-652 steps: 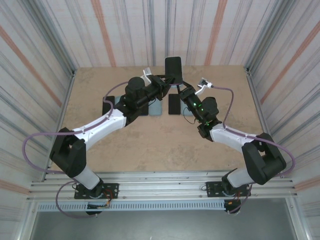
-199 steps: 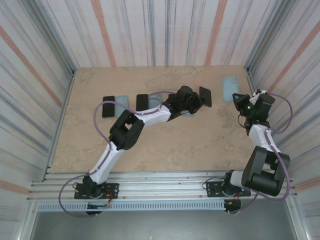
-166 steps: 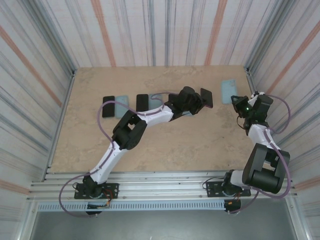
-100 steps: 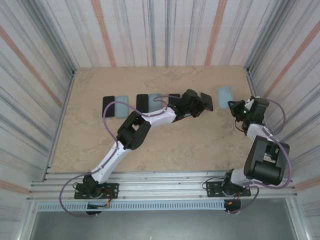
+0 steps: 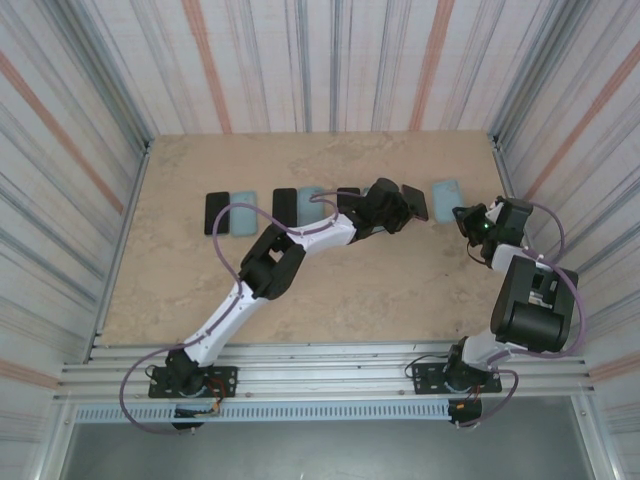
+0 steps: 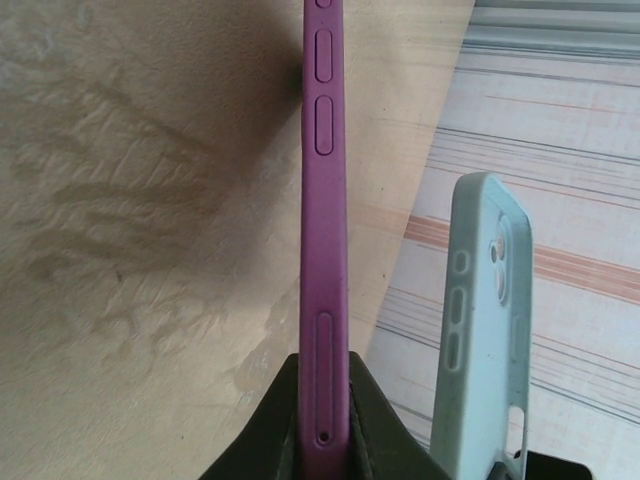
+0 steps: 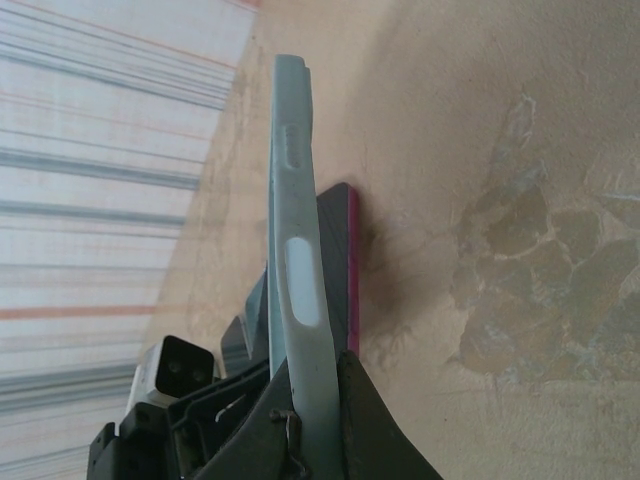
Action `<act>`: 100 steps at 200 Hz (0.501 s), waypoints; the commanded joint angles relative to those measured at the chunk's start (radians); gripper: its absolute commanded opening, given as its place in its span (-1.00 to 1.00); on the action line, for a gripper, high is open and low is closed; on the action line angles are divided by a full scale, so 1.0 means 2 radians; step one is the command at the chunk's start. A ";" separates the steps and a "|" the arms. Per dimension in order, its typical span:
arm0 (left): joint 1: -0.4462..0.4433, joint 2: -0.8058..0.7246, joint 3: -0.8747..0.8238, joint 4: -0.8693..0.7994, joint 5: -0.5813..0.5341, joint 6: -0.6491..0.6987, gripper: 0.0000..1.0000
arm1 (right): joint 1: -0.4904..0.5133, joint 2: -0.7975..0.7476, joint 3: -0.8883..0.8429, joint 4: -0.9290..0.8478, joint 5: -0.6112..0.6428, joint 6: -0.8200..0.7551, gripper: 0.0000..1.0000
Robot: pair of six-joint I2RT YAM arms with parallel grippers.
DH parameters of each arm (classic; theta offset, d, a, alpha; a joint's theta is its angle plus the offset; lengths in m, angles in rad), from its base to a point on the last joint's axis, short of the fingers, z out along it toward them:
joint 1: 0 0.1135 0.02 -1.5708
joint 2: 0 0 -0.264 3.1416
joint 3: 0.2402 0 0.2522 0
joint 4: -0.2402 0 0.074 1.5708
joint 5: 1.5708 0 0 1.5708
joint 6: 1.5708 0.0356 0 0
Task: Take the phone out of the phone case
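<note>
- Beige table [image 5: 330, 290], mottled like polished stone, with ribbed, striped walls [image 5: 300, 60] on three sides.
- Left wrist view: the phone [image 6: 324, 250] stands edge-on, a slim purple slab with rounded sides. It has two oblong buttons near the top and a long slot lower down.
- The left gripper [image 6: 322, 425] is clamped on the phone's bottom end, dark fingers [image 6: 270, 440] tight against both faces.
- Just to the right, clear of the phone, is the phone case [image 6: 480, 330]. It is pale blue-grey and soft-cornered, and a camera hole and button cut-outs are showing.
- Right wrist view: that phone case [image 7: 295, 250] goes edge-on, thin and smooth, with an oval opening in its side. The right gripper [image 7: 305, 400] pinches its lower end.
- Behind the case here, the phone [image 7: 338, 250] shows a dark face and a magenta rim (colour the overhead view doesn't give).
- Overhead: the phone [image 5: 412, 203] is a dark rectangle towards the back right of the table, out of its case [image 5: 446, 191], which sits just beside it on the right.
- The overhead view adds a row of phones and cases [image 5: 260, 208] lying flat to the left.
</note>
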State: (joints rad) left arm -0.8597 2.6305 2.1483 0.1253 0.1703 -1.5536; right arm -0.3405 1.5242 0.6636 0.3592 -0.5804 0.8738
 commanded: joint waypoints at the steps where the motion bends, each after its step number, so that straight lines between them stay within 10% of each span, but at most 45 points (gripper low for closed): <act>1: -0.005 0.013 0.028 -0.022 -0.011 -0.004 -0.68 | 0.004 0.010 0.010 0.007 -0.004 -0.013 -1.00; 100: -0.006 -0.015 0.023 -0.075 -0.001 0.033 -0.05 | 0.010 0.033 0.016 0.003 0.001 -0.019 -1.00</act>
State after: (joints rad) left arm -0.8597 2.6461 2.1731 0.0166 0.1741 -1.5311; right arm -0.3256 1.5723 0.6640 0.3634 -0.5770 0.8665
